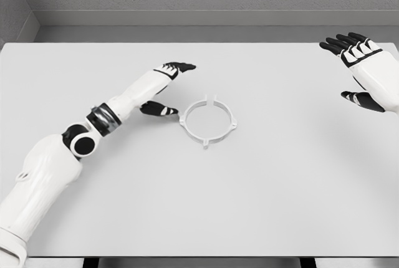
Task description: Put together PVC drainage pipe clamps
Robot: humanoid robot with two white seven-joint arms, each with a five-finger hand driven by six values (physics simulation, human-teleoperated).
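A white ring-shaped pipe clamp (pixel 209 132) with small tabs around its rim lies flat near the middle of the white table (pixel 280 187). My left hand (pixel 168 87) hovers just left of it, fingers spread, the thumb (pixel 159 110) close to the ring's left edge but holding nothing. My right hand (pixel 358 68) is raised at the far right, well away from the clamp, fingers open and empty.
Grey walls stand behind the table's far edge. The table's front edge runs along the bottom of the view, with dark legs showing below it.
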